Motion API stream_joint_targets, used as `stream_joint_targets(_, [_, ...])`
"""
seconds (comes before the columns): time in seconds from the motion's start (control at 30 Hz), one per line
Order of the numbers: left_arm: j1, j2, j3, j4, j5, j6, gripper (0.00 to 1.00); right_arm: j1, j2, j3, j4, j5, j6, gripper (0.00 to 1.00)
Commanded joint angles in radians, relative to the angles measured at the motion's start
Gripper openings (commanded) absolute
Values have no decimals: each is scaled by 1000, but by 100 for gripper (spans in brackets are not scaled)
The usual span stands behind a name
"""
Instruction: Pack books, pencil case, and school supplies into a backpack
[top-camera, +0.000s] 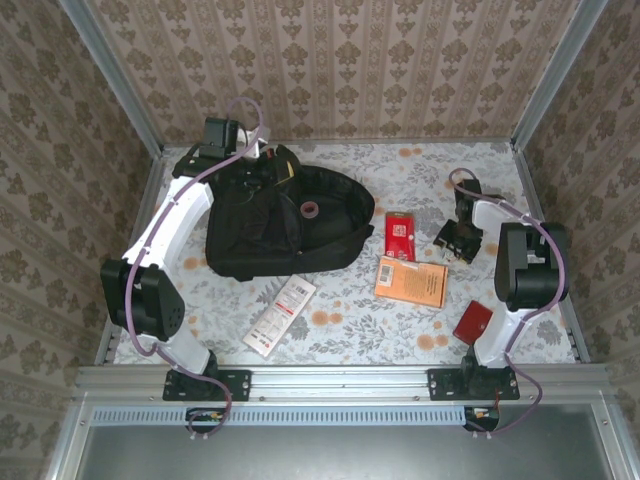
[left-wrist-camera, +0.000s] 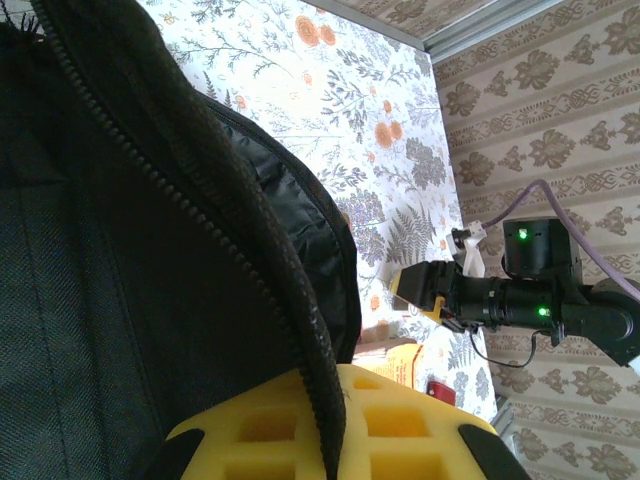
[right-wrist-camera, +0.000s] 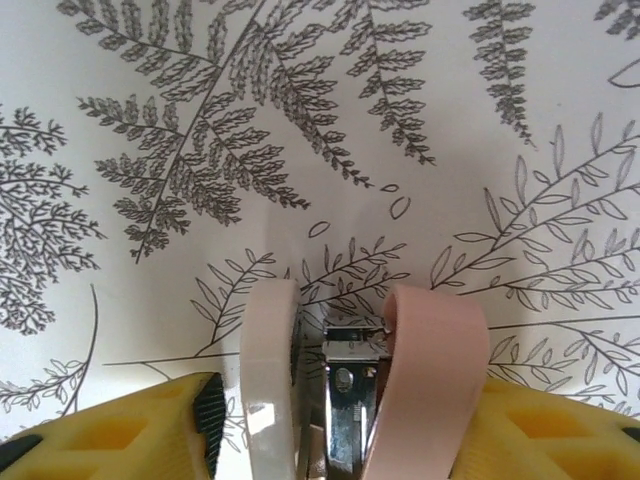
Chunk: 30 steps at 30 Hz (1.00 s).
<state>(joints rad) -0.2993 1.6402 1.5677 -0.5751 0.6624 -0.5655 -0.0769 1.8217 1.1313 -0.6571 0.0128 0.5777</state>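
The black backpack lies open at the left of the table, with a pink tape roll inside it. My left gripper is shut on the backpack's zip edge, which runs between its yellow fingers. The red book and the orange book lie flat to the right of the backpack. Just right of them, my right gripper is closing on a pale pink stapler, low over the tablecloth. I cannot tell which thing is the pencil case.
A white printed packet lies in front of the backpack. A dark red flat item sits by the right arm's base. Patterned walls close in the table on three sides, and a metal rail runs along the near edge.
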Motion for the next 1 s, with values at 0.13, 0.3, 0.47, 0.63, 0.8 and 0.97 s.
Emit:
stream_joint_targets(0.13, [6,-34,-9,43,24,-4,0,5,-36,-27,7,23,19,38])
stream_joint_targets(0.3, [2,-36,-10,43,22,-6,0,6,-96,-38,15,0,27,39])
stream_joint_targets(0.47, [-4,-36,-6,34,13,5,0,19,-191,-25,-16,10,30,40])
stream_joint_targets(0.63, [-21,-29,9,17,9,17,0,76,-307,14,-39,-1,36,40])
stream_joint_targets(0.8, [-39,-28,39,7,50,11,0,199,-354,95,-26,-46,76,40])
stream_joint_targets(0.97, [-61,-31,98,-44,52,39,0,348,-305,217,37,-133,115,40])
